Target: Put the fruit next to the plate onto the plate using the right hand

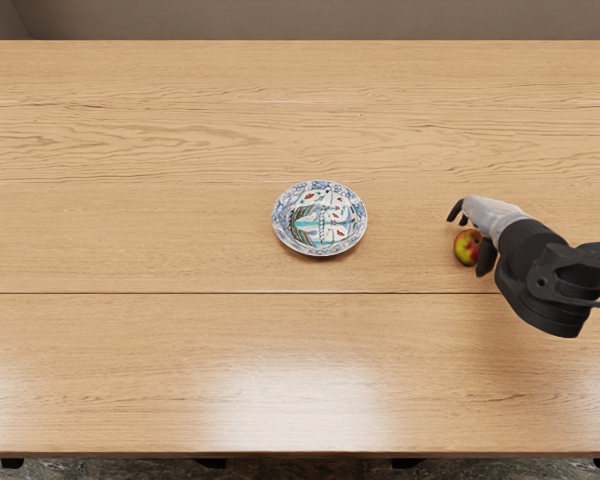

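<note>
A patterned blue, white and red plate (320,217) sits near the middle of the wooden table. To its right, a small red-yellow fruit (466,246) lies on the table. My right hand (472,230) comes in from the right edge and reaches over the fruit, its dark fingers curving above and beside it, partly hiding its right side. The fingers look spread around the fruit and the fruit still rests on the table. The plate holds nothing. The left arm does not show.
The wooden table (180,330) runs across the whole view, its far edge at the top and its near edge at the bottom. A seam crosses it just below the plate.
</note>
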Robot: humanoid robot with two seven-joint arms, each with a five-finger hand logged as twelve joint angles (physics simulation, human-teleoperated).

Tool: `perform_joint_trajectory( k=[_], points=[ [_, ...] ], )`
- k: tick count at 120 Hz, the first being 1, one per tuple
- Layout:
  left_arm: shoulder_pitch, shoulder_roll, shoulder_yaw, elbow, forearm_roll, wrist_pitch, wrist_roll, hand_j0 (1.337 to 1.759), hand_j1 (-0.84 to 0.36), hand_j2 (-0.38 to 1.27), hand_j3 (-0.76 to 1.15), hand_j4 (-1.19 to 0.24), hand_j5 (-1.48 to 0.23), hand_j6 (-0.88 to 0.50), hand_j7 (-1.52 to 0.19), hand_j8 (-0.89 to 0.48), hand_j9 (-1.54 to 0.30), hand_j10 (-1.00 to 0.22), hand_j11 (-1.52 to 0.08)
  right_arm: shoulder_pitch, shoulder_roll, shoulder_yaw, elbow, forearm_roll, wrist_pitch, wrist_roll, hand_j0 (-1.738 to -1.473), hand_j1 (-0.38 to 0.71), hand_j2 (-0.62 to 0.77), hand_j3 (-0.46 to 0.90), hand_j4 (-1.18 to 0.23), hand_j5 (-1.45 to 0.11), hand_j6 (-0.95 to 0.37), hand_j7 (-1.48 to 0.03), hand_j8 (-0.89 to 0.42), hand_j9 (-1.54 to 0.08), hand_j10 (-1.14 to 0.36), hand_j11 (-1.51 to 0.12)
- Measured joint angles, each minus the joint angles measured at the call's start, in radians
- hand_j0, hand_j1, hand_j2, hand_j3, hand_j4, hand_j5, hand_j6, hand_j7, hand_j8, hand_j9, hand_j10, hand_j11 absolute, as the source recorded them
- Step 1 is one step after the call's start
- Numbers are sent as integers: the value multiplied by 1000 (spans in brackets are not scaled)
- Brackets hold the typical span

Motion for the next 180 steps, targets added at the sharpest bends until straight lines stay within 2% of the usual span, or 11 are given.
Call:
perform_joint_trajectory(
  k=[44,66,83,110,119,127,148,169,180],
  points=[
    [0,0,0,0,0,0,0,1658,349,0,0,0,0,0,0,0,0,0,0,-15,3,5,-5,1,-9,0,-1658,207,-94,-1,-467,-602,-452,-604,-466,-602,-467,-602],
    [0,0,0,0,0,0,0,1658,349,0,0,0,0,0,0,0,0,0,0,-23,4,9,-8,-2,-8,-2,-1650,237,-98,-1,-541,-713,-384,-705,-393,-717,-540,-716],
    [0,0,0,0,0,0,0,1658,349,0,0,0,0,0,0,0,0,0,0,-25,4,12,-9,1,-9,-1,-1650,265,48,-1,-620,-811,-377,-806,-366,-817,-617,-816],
    [0,0,0,0,0,0,0,1658,349,0,0,0,0,0,0,0,0,0,0,-24,3,29,-16,6,-8,0,-1651,256,347,0,-725,-941,-501,-941,-469,-958,-762,-961],
    [0,0,0,0,0,0,0,1658,349,0,0,0,0,0,0,0,0,0,0,-23,3,40,-24,12,-6,0,-1653,260,418,2,-734,-980,-502,-965,-474,-995,-773,-997],
    [0,0,0,0,0,0,0,1658,349,0,0,0,0,0,0,0,0,0,0,-23,3,53,-27,16,-3,0,-1654,253,402,1,-739,-1007,-490,-980,-457,-1021,-768,-1023],
    [0,0,0,0,0,0,0,1658,349,0,0,0,0,0,0,0,0,0,0,-22,4,108,-33,19,-2,0,-1654,246,469,0,-757,-1029,-518,-1002,-491,-1025,-779,-1026],
    [0,0,0,0,0,0,0,1658,349,0,0,0,0,0,0,0,0,0,0,-20,4,163,-37,26,2,0,-1654,212,427,0,-767,-1048,-531,-1018,-514,-1039,-780,-1041],
    [0,0,0,0,0,0,0,1658,349,0,0,0,0,0,0,0,0,0,0,-19,4,199,-40,29,4,1,-1654,222,452,0,-770,-1063,-524,-1026,-502,-1052,-780,-1054]
  ],
)
